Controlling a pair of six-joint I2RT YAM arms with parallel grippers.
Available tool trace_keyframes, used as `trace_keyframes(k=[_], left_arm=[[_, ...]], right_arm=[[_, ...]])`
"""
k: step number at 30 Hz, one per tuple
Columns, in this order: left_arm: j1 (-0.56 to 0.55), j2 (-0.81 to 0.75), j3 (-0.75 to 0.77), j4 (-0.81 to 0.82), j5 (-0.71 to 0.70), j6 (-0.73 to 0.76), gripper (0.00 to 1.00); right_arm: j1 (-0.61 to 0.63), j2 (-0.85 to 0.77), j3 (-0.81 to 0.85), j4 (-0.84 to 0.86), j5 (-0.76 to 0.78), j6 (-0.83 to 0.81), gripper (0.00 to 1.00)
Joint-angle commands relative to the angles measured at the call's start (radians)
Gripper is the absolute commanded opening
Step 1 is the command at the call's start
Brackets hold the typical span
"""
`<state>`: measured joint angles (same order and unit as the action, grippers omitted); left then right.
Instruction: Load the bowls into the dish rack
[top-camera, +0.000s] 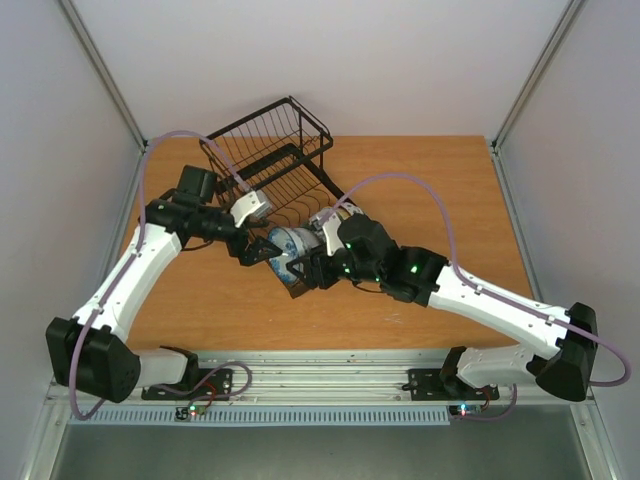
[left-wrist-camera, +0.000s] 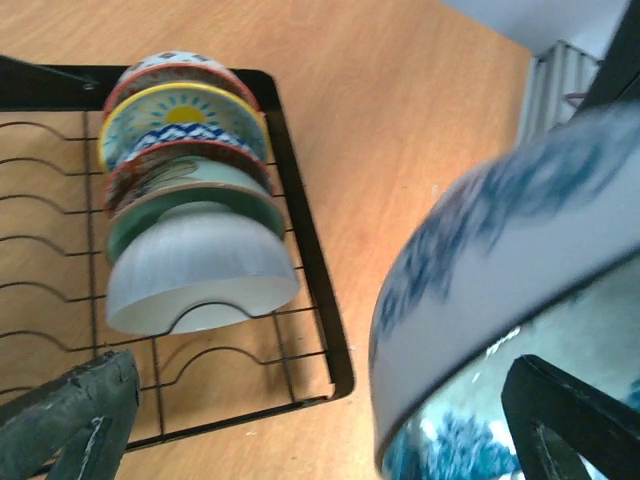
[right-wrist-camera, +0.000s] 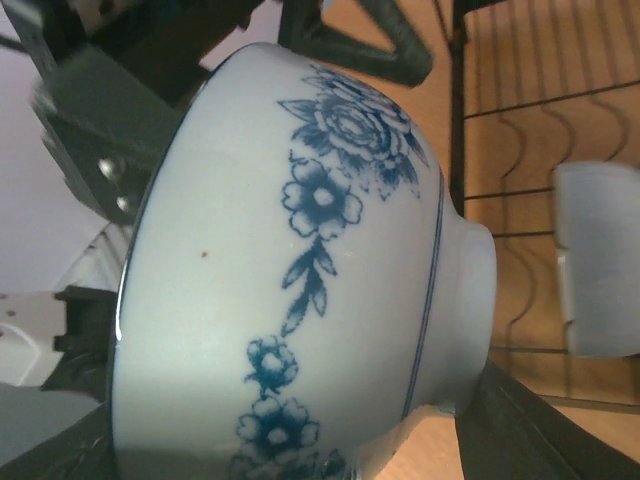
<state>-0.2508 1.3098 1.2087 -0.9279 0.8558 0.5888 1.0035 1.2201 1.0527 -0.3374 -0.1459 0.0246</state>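
1. Your right gripper (top-camera: 306, 268) has the blue-and-white bowl (right-wrist-camera: 300, 280) clamped between its fingers, which sit at the rim side and against the foot. The bowl lies on its side, with its foot pointing toward the dish rack (top-camera: 268, 158).
2. Your left gripper (top-camera: 256, 250) is spread wide. One finger (left-wrist-camera: 570, 420) sits at the bowl's mouth and the other is well apart from it, so this gripper grips nothing.
3. Both grippers meet over the middle of the table (top-camera: 430, 200), and the bowl is between them, just beside the rack's near corner.
4. The rack sits askew toward the table's far edge, left of centre.
5. A row of bowls stands on edge in the rack's slots at one corner, packed close together. The pale ribbed bowl (left-wrist-camera: 200, 270) is foremost in your left wrist view, and the yellow-centred bowl (left-wrist-camera: 185, 118) is further back.
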Motion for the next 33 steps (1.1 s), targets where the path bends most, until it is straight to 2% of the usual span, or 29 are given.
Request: trace_keyframes(k=[1,7,10,13,19,28,33], left_arm=[[0.004,-0.081,-0.066,0.207,-0.180,-0.108,0.99],[0.011,-0.093,-0.096,0.381,-0.555,-0.226,0.99],[0.023,-0.098,-0.106,0.432,-0.676,-0.266,0.99],[0.043,-0.103,-0.107,0.461,-0.741,-0.298,0.99],[0.077,-0.098,-0.112,0.485,-0.776,-0.332,0.99],[0.081,-0.096,-0.116,0.482,-0.749,-0.334,0.99],[0.082,-0.107,-0.117,0.481,-0.743,-0.333,0.99]], right_arm=[[0.006,0.032,0.168,-0.199,0.140,-0.140,0.01],[0.011,0.183,0.305,-0.385,0.283,-0.198,0.01],[0.022,0.259,0.335,-0.422,0.338,-0.207,0.01],[0.036,0.306,0.337,-0.421,0.368,-0.216,0.01],[0.072,0.374,0.356,-0.416,0.399,-0.216,0.01],[0.170,0.555,0.492,-0.507,0.599,-0.258,0.01],[0.179,0.647,0.567,-0.573,0.708,-0.258,0.01]])
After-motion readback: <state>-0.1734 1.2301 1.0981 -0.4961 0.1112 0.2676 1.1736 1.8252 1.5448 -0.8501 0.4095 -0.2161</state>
